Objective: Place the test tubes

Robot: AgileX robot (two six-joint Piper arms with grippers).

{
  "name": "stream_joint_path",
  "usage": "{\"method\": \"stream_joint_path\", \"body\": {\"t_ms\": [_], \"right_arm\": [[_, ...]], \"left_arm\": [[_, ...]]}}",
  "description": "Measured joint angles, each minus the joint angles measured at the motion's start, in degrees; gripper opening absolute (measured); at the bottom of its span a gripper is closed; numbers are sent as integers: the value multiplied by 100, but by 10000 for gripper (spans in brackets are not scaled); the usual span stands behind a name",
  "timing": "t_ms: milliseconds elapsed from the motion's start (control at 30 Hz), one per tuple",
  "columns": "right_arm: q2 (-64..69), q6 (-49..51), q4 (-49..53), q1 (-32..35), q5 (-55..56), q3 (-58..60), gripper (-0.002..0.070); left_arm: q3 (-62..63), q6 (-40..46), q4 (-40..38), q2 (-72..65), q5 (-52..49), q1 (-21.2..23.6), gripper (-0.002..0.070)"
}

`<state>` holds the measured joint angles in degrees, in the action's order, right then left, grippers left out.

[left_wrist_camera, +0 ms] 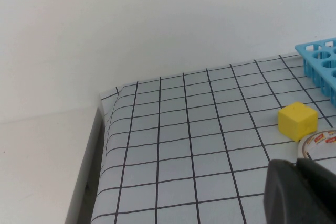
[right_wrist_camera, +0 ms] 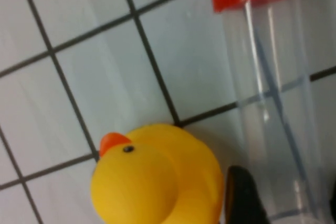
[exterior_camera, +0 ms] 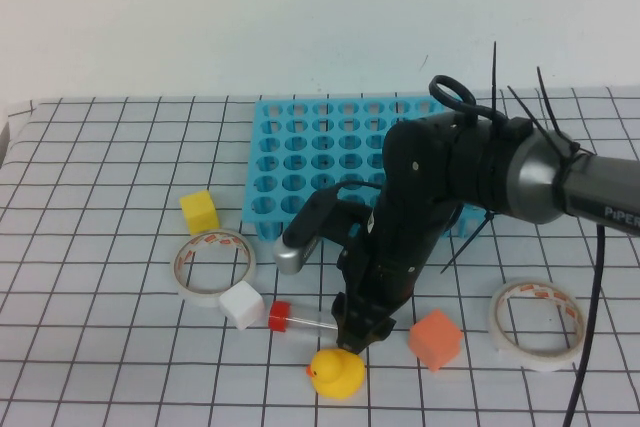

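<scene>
A clear test tube with a red cap lies flat on the gridded table, in front of the blue tube rack. My right gripper is down at the tube's closed end, open. In the right wrist view the tube runs between the two dark fingers of the right gripper. A yellow rubber duck sits right beside that gripper. In the left wrist view my left gripper is shut and empty, held back at the near left, and it does not show in the high view.
A white cube touches the tube's cap end. A tape roll and a yellow cube lie to the left. An orange cube and a second tape roll lie to the right. The table's left edge drops off.
</scene>
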<state>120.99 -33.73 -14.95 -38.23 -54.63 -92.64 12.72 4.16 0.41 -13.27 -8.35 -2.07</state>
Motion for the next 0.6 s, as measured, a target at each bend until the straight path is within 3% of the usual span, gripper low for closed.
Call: {"method": "stream_joint_path", "body": {"t_ms": [167,333,600], "right_arm": [[32,-140,-3,0,0,-17,337],[41,-170,-3,0,34,-26,233],[41,-140,-3,0,6,-90,233]], "left_arm": [[0,0,0,0,5,0,-2],[0,12,12,0,5,0,-2],[0,23,33,0,5,0,-2]]}}
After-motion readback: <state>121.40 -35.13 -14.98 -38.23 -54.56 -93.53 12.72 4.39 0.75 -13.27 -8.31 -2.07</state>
